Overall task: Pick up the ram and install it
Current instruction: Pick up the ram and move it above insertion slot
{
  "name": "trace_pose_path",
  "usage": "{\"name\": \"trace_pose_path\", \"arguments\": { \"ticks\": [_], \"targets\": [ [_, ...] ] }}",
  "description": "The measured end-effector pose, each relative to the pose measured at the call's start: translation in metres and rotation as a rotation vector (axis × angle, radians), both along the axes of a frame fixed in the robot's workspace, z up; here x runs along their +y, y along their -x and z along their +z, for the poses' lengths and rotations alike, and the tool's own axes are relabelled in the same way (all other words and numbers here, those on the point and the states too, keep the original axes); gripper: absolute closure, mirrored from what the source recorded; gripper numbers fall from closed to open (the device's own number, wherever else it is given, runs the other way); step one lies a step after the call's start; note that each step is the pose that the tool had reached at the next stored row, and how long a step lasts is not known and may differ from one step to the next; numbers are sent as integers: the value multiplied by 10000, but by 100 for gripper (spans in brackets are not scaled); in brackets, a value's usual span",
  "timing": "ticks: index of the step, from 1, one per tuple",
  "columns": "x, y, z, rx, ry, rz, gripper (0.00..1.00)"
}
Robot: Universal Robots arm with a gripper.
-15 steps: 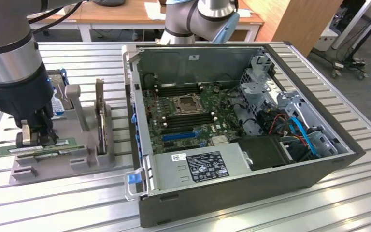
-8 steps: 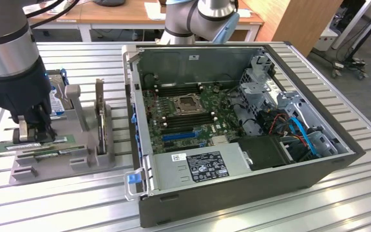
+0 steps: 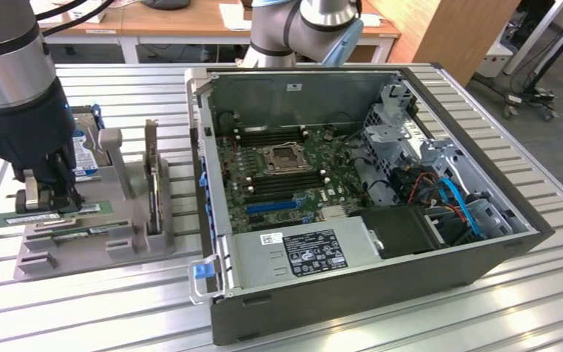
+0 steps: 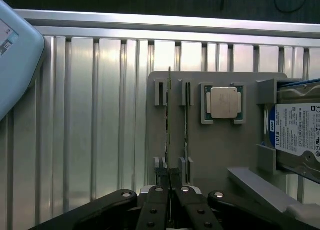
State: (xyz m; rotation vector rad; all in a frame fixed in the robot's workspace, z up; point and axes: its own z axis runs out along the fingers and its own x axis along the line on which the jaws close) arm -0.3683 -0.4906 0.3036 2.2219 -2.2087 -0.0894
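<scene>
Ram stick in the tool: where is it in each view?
Exterior view: the ram is the green strip at the exterior view's left, clamped in the tool over the gray holder.
Wrist view: the ram is edge-on, a thin line running out from the tool.
Shared landmark: the blue-labelled hard drive.

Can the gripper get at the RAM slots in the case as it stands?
Probably yes. The case lies open side up, and nothing covers the slots beside the CPU socket. The gripper holds the ram over at the holder.
</scene>
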Motion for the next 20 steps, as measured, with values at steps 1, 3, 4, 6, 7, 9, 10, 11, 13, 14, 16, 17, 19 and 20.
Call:
{"name": "trace_pose_path", "arguments": {
  "ticks": [1, 3, 4, 6, 7, 9, 10, 11, 13, 14, 16, 17, 19, 20],
  "targets": [
    [0, 0, 0, 0, 0, 0, 89],
    [0, 0, 1, 2, 1, 0, 89],
    [0, 0, 1, 2, 2, 0, 89],
    [0, 0, 4, 2, 2, 0, 89],
    [0, 1, 10, 4, 4, 0, 89],
    [0, 0, 22, 2, 2, 0, 89],
    [0, 0, 31, 3, 3, -1, 89],
    [0, 0, 40, 2, 2, 0, 89],
    [0, 0, 63, 2, 2, 0, 89],
    [0, 0, 76, 2, 2, 0, 89],
    [0, 0, 103, 2, 2, 0, 89],
    [0, 0, 116, 3, 2, 0, 89],
    [0, 0, 137, 2, 2, -1, 89],
    [0, 0, 150, 1, 2, 0, 89]
  ]
}}
